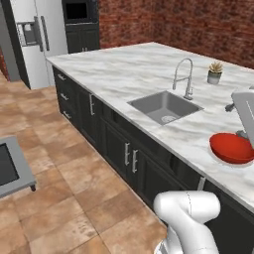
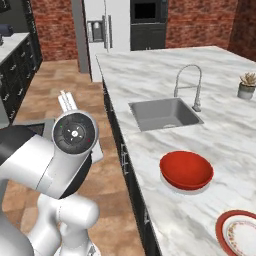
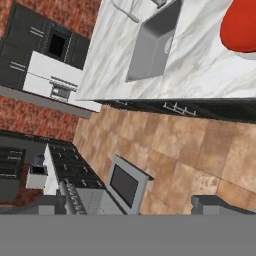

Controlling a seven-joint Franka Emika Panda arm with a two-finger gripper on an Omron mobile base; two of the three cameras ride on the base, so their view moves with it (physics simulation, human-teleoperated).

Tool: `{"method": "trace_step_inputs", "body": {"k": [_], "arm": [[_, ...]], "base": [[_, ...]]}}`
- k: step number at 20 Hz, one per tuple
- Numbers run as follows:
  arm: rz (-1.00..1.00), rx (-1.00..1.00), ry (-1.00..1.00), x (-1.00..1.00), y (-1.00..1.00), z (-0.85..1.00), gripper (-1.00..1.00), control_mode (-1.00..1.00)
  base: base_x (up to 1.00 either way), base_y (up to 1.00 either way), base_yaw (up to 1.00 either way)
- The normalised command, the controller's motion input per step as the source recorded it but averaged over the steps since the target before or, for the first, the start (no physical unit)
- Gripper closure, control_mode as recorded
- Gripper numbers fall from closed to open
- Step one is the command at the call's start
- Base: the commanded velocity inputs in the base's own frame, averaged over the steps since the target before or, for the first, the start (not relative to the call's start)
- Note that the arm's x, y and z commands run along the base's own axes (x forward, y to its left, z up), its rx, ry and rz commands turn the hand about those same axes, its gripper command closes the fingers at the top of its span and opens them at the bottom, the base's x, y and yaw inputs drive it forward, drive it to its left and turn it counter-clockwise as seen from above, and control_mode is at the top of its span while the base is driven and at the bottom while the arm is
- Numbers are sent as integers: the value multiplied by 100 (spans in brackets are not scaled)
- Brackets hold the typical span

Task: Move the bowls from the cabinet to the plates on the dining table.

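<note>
While the glossy plain red bowl (image 2: 186, 170) sits on a pale white-grey plate (image 2: 176, 189) on the long white-grey veined marble island (image 2: 150, 75), near the grey sink (image 2: 164, 113) w/ silver faucet (image 2: 190, 85), a red-orange rimmed plate (image 2: 239, 232) lies bare beside it at the edge. Small potted succulent (image 2: 247, 84) stands far side. Gripper jaws: spread wide, holding nothing seen.

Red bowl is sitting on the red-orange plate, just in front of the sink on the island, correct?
Not quite. The red bowl sits on the pale plate, whose rim peeks out beneath it in the right base view. The red-orange plate lies apart from it, nearer the camera, with no bowl on it. The rest holds: it is on the island, just in front of the sink.
</note>
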Motion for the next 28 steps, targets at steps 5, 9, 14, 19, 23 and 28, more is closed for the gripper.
{"method": "trace_step_inputs", "body": {"k": [5,9,14,19,23,28], "arm": [[0,0,0,0,0,0,-100,100],[0,0,0,0,0,0,-100,100],[0,0,0,0,0,0,-100,100],[0,0,0,0,0,0,-100,100],[0,0,0,0,0,0,-100,100],[0,0,0,0,0,0,-100,100]], "base": [[0,0,25],[0,-1,25],[0,-2,25],[0,-2,25],[0,-1,25],[1,-1,25]]}}
